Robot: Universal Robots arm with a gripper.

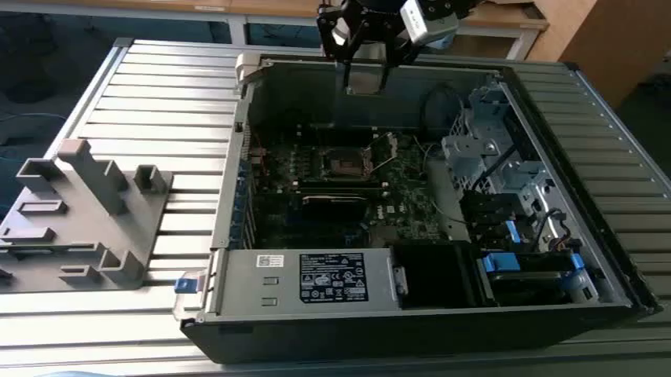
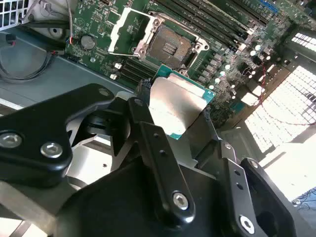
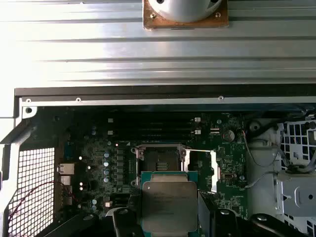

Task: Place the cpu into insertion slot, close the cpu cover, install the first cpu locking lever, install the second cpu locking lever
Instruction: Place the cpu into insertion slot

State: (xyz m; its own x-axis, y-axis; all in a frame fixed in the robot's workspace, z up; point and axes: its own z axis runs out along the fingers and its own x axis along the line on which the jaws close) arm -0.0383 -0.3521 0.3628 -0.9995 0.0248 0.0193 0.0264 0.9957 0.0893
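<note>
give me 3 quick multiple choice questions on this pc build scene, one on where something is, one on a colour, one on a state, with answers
1. Where is the cpu relative to the insertion slot?
A seated in it
B held in the claw, clear of it
C lying flat beside it

2. What colour is the cpu's top?
A gold
B black
C silvery-grey

3. How does the cpu cover stand?
A swung open
B shut over the insertion slot
C taken off and held in the claw

Answers:
1 B, both wrist views show the cpu gripped in the claw with the insertion slot empty beyond it.
2 C, its metal top is silvery-grey, rimmed in green.
3 A, the cpu cover is swung off to one side of the bare insertion slot.
</note>
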